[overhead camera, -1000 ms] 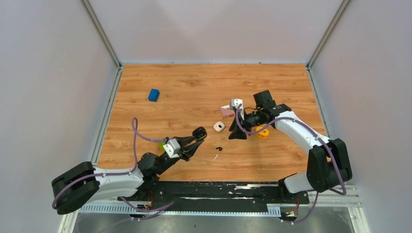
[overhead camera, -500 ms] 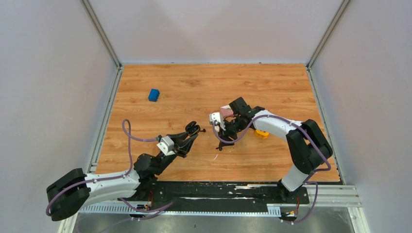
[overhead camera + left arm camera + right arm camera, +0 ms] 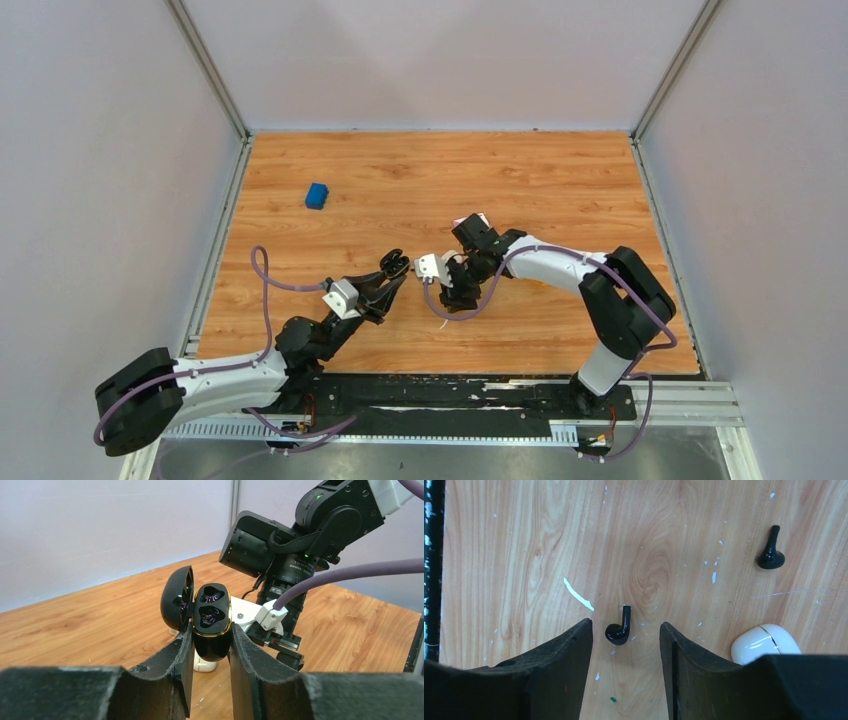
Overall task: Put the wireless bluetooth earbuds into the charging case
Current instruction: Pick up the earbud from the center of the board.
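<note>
My left hand [image 3: 211,632] grips the open charging case [image 3: 212,615]. My right hand [image 3: 625,626] hangs spread over the surface [image 3: 524,555], one earbud [image 3: 619,630] lying between its fingers, the other earbud [image 3: 770,555] farther off.

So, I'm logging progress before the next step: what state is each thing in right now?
charging case: lid open, both sockets empty, clamped.
left gripper: shut on the charging case.
near earbud: lying on the table, not gripped.
right gripper: open, one finger on each side of the near earbud.
far earbud: lying loose on the table.
white case: closed.
</note>
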{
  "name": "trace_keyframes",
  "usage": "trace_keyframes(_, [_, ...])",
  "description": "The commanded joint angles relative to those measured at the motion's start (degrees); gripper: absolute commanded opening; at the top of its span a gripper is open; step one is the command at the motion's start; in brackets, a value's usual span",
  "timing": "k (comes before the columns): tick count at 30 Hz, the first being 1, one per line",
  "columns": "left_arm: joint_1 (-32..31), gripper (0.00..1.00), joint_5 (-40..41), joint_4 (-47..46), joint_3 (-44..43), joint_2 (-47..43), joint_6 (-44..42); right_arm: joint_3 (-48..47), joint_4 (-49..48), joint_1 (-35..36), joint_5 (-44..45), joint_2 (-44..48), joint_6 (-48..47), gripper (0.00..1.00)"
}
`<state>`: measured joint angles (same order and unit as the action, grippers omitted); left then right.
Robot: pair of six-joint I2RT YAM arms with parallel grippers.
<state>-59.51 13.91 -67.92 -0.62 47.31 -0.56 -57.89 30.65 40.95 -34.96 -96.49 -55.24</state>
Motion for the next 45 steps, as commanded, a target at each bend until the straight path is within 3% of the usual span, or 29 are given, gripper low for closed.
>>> trace_keyframes(1, [0.2, 0.0, 0.6, -1.6, 2.7, -0.5, -0.4, -0.9, 1.4, -0.1, 2.4, -1.3, -2.7, 0.53])
trace_keyframes(14, [0.2, 0.0, 0.5, -1.4, 2.7, -0.6, -0.2, -1.3, 3.9, 1.3, 4.2, -3.6, -4.6, 0.51])
trace_keyframes(32, [0.2, 0.0, 0.7, -0.4, 2.1, 0.3, -0.3, -4.3, 10.0, 2.6, 2.4, -2.5, -2.9, 0.22])
trace_keyframes(38, [0.2, 0.0, 0.7, 0.9, 1.6, 0.5, -0.6, -9.8, 18.4, 2.5, 1.8, -2.2, 1.7, 0.2])
trace_keyframes(45, [0.2, 0.0, -0.1, 3.0, 0.9, 0.6, -1.6, -17.1, 35.3, 0.8, 3.0, -0.4, 3.6, 0.2])
